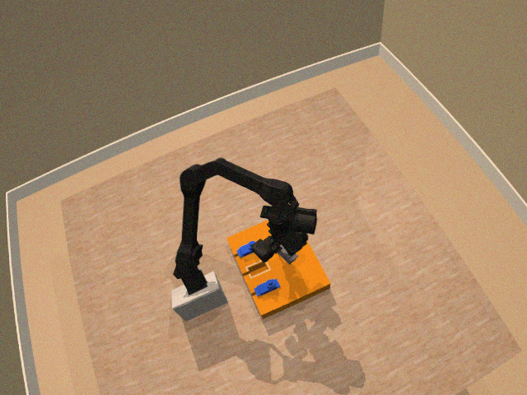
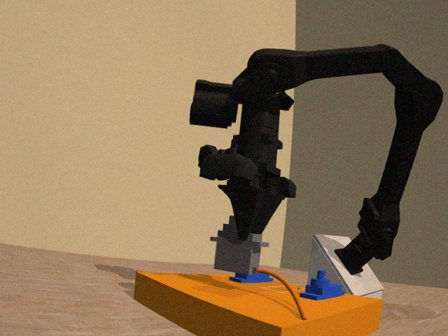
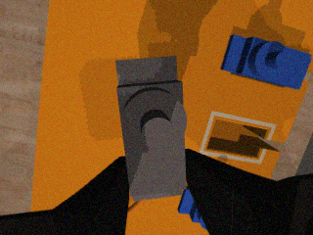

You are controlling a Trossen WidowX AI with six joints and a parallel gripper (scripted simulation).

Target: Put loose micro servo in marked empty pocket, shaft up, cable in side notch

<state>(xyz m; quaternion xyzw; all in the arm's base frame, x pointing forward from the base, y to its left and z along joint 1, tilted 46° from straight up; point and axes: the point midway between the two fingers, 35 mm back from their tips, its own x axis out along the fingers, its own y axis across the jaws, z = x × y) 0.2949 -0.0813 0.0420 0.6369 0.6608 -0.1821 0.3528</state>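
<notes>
Black claw [image 2: 243,234] pinching the gray servo [image 2: 236,255], held above the orange deck [image 2: 202,307], white-framed empty pocket [image 3: 239,137] at middle right of wrist view

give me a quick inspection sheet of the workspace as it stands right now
surface: orange deck lying on a wood-grain floor.
job's things: grey micro servo held above the deck, shaft up; marked empty pocket unfilled, off to one side.
clutter: two blue servos seated either side of the pocket.
grippers: gripper shut on the micro servo, jaws pointing down.
cables: orange cable arcs from the servo down to the deck top, not in the notch.
surroundings: grey arm base block, plain walls.
</notes>
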